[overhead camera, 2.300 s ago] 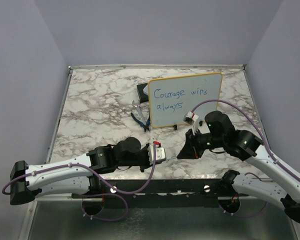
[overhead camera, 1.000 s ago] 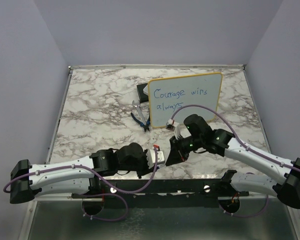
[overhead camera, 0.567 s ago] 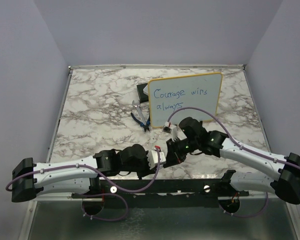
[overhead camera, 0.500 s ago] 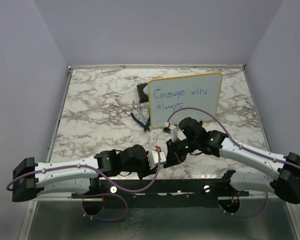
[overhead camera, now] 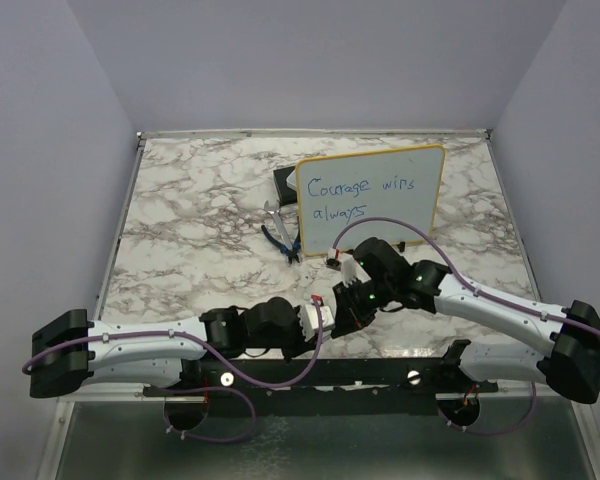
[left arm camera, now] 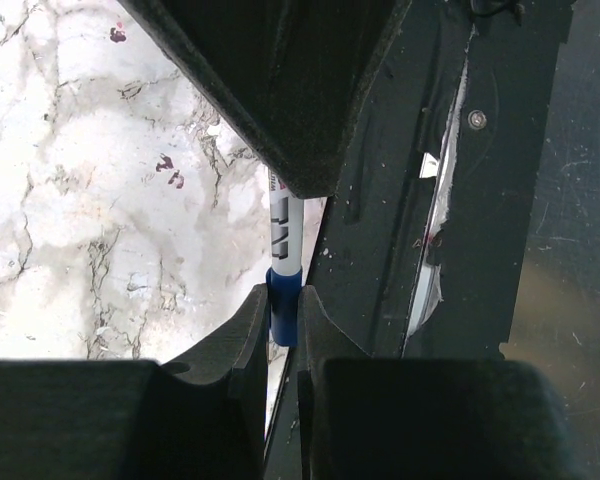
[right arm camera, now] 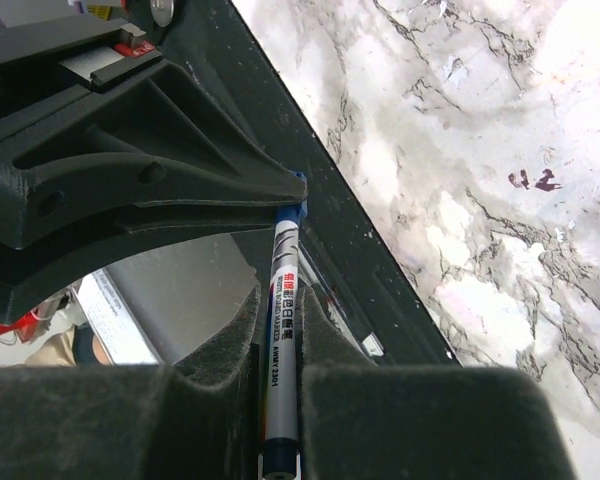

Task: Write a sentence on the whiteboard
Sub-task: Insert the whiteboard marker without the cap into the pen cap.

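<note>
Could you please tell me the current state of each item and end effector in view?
whiteboard: written on, reads "Courage wins always".
marker: held between both arms, blue cap seemingly on.
left end effector: shut on the marker's blue end.
right end effector: shut on the marker's barrel.
pliers: lying loose beside the whiteboard.
box: partly hidden behind the whiteboard.

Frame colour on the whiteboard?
Yellow thin frame around the rectangular white whiteboard; clearest in top external view.

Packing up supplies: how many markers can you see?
1. The marker is pinched between both grippers near the table's front edge: left gripper on its blue cap, right gripper on the barrel. Others could hide under the arms.
</note>
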Controlling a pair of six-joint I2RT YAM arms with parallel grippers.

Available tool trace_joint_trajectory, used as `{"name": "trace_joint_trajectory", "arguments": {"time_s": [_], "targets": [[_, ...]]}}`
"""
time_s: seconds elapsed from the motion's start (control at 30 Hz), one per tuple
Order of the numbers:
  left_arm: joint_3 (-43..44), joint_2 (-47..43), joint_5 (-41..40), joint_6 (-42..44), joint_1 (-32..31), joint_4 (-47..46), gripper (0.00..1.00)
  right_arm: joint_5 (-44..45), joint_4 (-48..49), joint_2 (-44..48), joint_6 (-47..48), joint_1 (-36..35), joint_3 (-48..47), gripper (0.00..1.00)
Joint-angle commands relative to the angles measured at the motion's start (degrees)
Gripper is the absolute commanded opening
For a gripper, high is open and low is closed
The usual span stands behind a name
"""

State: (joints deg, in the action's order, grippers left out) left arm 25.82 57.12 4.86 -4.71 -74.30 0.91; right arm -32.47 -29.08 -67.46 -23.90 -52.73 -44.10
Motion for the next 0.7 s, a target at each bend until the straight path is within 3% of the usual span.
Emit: {"name": "trace_joint_trajectory", "arguments": {"time_s": [0.0,0.1,0.23,0.4,0.67], "targets": [[2.87,-1.12,-6.38,-0.13,0.62,-20.45,0.0,-3.2,1.09,0.12,-1.07,-2.64,-0.46,0.01],[3.73,-1.42,-6.74,-0.41,0.64,-16.39,0.02,2.16,-2.24,0.93,-0.59,-2.64,-2.44,0.01],[4.51,-2.62,-8.86,-0.94,0.65,-10.89,0.27,11.85,-8.29,2.86,-0.61,-2.64,-4.99,0.01],[5.43,-4.85,-11.54,-1.31,0.64,-5.91,0.43,19.58,-11.65,5.39,-1.96,-2.64,-6.72,0.01],[6.93,-7.29,-13.39,-3.46,0.65,1.94,0.57,31.59,-10.05,7.58,-6.12,-2.55,-5.72,0.01]]}}
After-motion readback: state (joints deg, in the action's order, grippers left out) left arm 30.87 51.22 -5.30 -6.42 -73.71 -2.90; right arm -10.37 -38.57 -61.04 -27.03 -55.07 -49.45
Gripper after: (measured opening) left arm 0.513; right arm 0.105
